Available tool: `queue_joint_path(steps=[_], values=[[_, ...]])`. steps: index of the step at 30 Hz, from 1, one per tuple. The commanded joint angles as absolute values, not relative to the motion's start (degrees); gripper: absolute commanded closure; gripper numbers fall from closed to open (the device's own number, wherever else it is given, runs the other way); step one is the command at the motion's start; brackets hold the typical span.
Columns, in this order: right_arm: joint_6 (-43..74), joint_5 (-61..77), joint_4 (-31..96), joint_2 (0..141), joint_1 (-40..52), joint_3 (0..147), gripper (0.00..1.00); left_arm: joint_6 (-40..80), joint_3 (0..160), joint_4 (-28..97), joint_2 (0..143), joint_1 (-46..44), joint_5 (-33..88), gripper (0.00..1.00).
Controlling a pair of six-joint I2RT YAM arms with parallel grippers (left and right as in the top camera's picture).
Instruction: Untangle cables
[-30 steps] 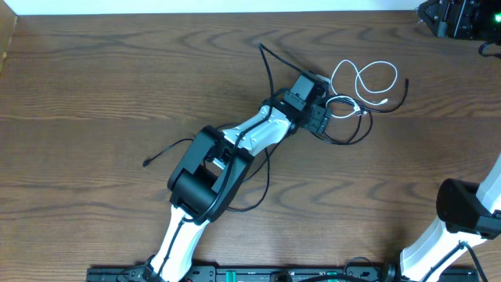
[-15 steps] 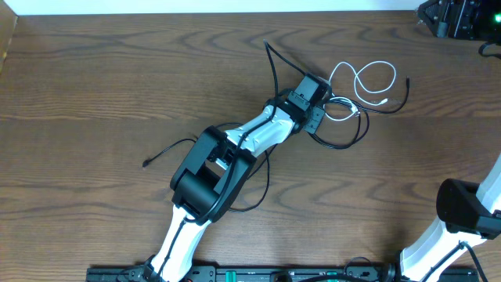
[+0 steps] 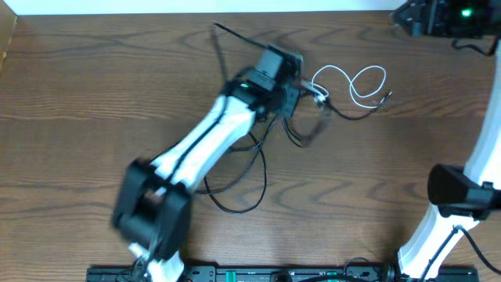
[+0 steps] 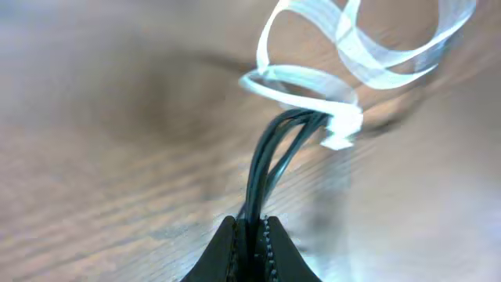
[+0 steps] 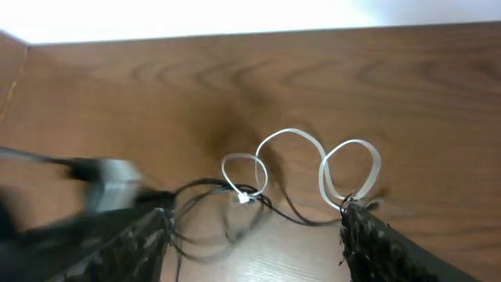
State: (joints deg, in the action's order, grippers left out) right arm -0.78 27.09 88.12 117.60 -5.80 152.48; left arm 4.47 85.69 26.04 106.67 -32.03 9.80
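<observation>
Although the left gripper pinched several black cables at the far side of the table, the white cable looped against them, so untangling looked barely begun. The right gripper hung spread and empty.

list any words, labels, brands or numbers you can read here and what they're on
None can be read.
The black cables, the white cable and the wooden table carry no visible text.
The dark strip along the table's near edge has small marks, too small to read.
</observation>
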Motion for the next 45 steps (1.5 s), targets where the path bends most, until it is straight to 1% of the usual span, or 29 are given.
queue_joint_path(steps=[1, 7, 13, 16, 22, 25, 27, 34, 39, 45], values=[[-4.1, 29.1, 88.3, 119.0, -3.2, 152.4, 0.31, 5.0, 86.3, 26.9, 99.7, -31.5, 16.1, 0.93], [-4.9, 29.1, 88.4, 121.9, -0.2, 152.4, 0.31, 5.0, 86.3, 27.9, 94.6, -31.4, 16.1, 0.93], [-5.0, 29.1, 88.6, 125.1, 1.0, 152.4, 0.31, 5.4, 86.3, 30.7, 93.7, -29.6, 15.8, 0.93], [-4.7, 29.1, 88.9, 127.1, 1.4, 152.4, 0.32, 7.6, 86.3, 33.1, 94.0, -28.0, 14.2, 0.92], [-4.3, 29.0, 89.1, 132.6, 3.6, 152.4, 0.36, 16.2, 86.2, 39.0, 94.3, -24.8, 3.1, 0.93], [-4.3, 29.0, 89.7, 135.6, 5.0, 152.4, 0.39, 17.8, 85.7, 40.4, 94.3, -23.6, 2.9, 0.93], [-4.3, 29.0, 90.2, 137.5, 6.2, 152.4, 0.39, 19.0, 85.3, 41.0, 94.3, -23.2, 2.9, 0.92], [-4.3, 28.8, 90.9, 141.9, 10.5, 152.4, 0.36, 21.8, 83.4, 41.1, 95.2, -23.3, 3.0, 0.93], [3.7, 22.1, 90.8, 145.0, 13.4, 152.4, 0.37, 21.8, 83.4, 41.1, 96.2, -23.3, 3.0, 0.93], [8.7, 19.3, 89.1, 150.0, 16.2, 152.4, 0.39, 21.8, 83.4, 41.2, 96.5, -23.3, 3.0, 0.93]])
